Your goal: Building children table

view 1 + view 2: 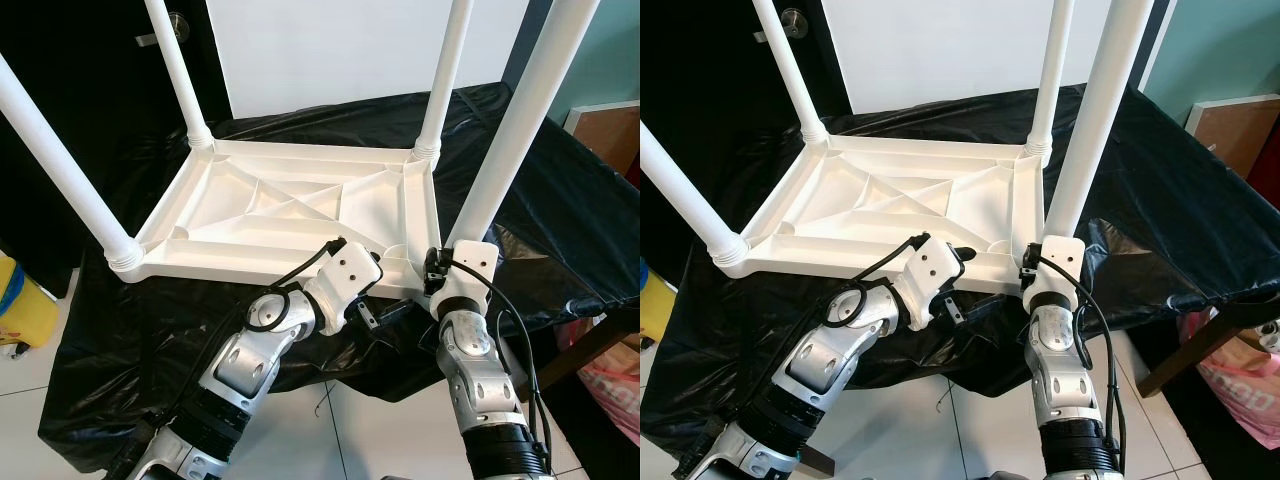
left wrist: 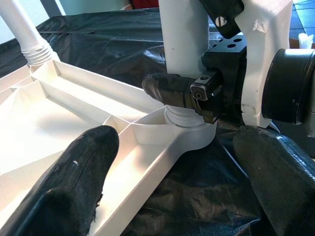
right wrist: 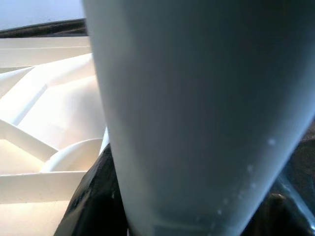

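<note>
While the white tabletop lay upside down, this was how the scene stood:

Work surface: a table under a black plastic sheet (image 1: pixel 560 210) carried everything; a light tiled floor (image 1: pixel 330 430) showed below its near edge.

Tabletop: the white ribbed plastic tabletop (image 1: pixel 290 215) lay underside up on the sheet, its near edge along the sheet's near edge.

Legs: four white tube legs stood up from its corners, namely the far-left leg (image 1: pixel 180 75), the far-right leg (image 1: pixel 445 70), the near-left leg (image 1: pixel 55 165) and the near-right leg (image 1: pixel 515 130), which sat in its corner socket (image 2: pixel 189 130) at the sheet's near edge.

Right gripper: the right gripper (image 2: pixel 184 93) was clamped on the near-right leg just above the socket; its black finger (image 2: pixel 170 91) pressed against the tube, and the right wrist view looked straight onto the tube.

Left gripper: the left gripper (image 2: pixel 179 187) sat at the tabletop's near edge, just left of that socket, with its fingers (image 2: pixel 74 182) spread apart, one over the ribbed underside and one over the black sheet, gripping nothing.

Yellow object: a yellow thing (image 1: pixel 20 300) stood on the floor beyond the sheet's left edge.
</note>
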